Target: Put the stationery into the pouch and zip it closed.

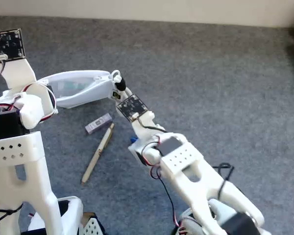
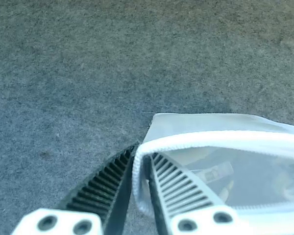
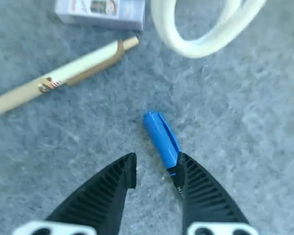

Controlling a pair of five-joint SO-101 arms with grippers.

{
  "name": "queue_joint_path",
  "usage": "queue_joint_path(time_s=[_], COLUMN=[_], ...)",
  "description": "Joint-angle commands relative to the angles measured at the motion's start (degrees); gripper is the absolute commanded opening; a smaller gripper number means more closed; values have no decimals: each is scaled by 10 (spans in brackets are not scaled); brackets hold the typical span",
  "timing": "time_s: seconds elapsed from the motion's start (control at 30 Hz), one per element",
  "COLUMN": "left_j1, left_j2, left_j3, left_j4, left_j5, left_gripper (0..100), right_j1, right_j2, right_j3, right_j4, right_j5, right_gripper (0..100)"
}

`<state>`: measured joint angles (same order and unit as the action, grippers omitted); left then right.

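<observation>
Right now your left gripper (image 2: 142, 154) has its jaws pinched onto the end of the pouch (image 1: 81, 88), which it holds up above the grey carpet (image 1: 210, 73) toward 10 o'clock in the high view. Your right gripper (image 3: 157, 164) hangs with jaws partly open over the blue marker (image 3: 160, 134). At 6 o'clock from the pouch, the small box (image 1: 98, 123) and beige pen (image 1: 99, 152) lie outside it.
</observation>
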<state>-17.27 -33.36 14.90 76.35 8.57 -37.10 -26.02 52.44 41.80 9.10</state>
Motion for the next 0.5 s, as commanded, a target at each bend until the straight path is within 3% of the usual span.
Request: queue_joint_path(time_s=[0.0, 0.47], left_j1=[-6, -6], left_j2=[12, 12], left_j3=[0, 0], left_j4=[2, 4], left_j5=[7, 7], left_gripper=[7, 7], right_j1=[4, 7], right_j2=[69, 252], right_j3=[-73, -180], right_j4=[-14, -14], right_j5=[6, 13], right_gripper=[128, 128])
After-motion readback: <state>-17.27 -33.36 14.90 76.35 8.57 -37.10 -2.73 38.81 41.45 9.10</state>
